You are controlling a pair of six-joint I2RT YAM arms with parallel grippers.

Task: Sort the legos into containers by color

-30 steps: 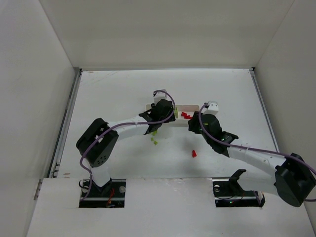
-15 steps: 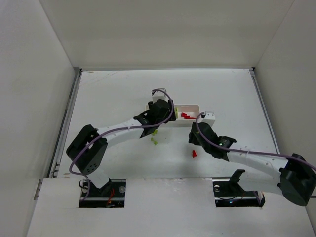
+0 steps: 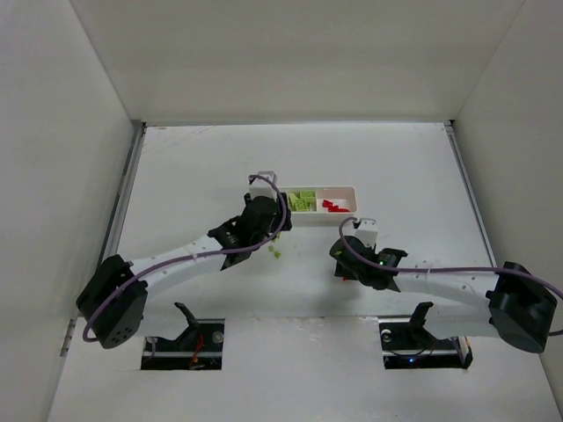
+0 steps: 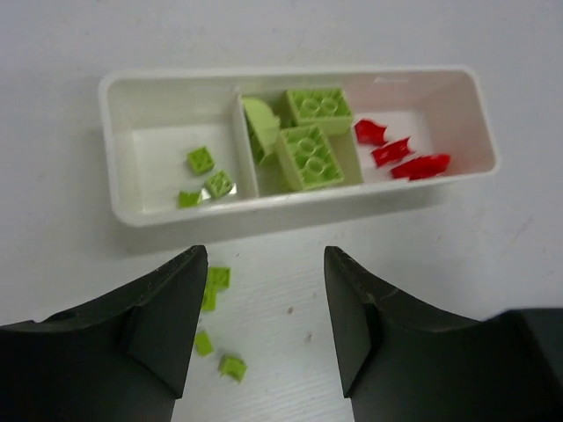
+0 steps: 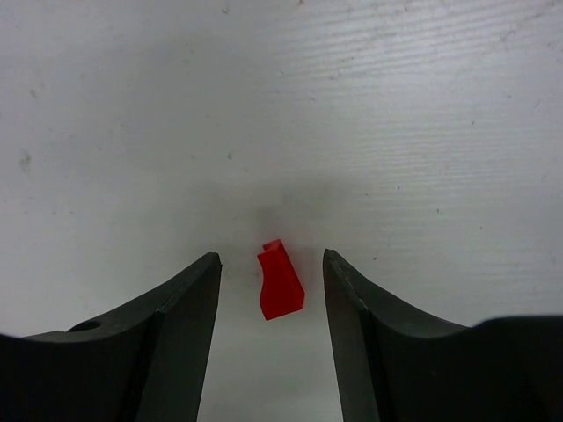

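Observation:
The white tray (image 3: pixel 345 187) lies at mid-table, and in the left wrist view (image 4: pixel 290 76) all three compartments show. The left one holds three small green bricks (image 4: pixel 201 160), the middle one larger green bricks (image 4: pixel 308 156), the right one red pieces (image 4: pixel 403 160). A few loose green bricks (image 4: pixel 218 278) lie on the table in front of the tray, by my left finger; they also show in the top view (image 3: pixel 276 252). My left gripper (image 4: pixel 264 255) (image 3: pixel 262 236) is open and empty. My right gripper (image 5: pixel 271 255) (image 3: pixel 352 265) is open, low over the table, with a loose red piece (image 5: pixel 281 283) between its fingers, untouched.
White walls enclose the table on the left, back and right (image 3: pixel 290 61). A metal rail (image 3: pixel 119 220) runs along the left edge. The two arm bases sit at the near edge.
My left gripper has drawn back from the tray toward the near left, uncovering the compartments. My right gripper has moved nearer and down, straddling the loose red piece.

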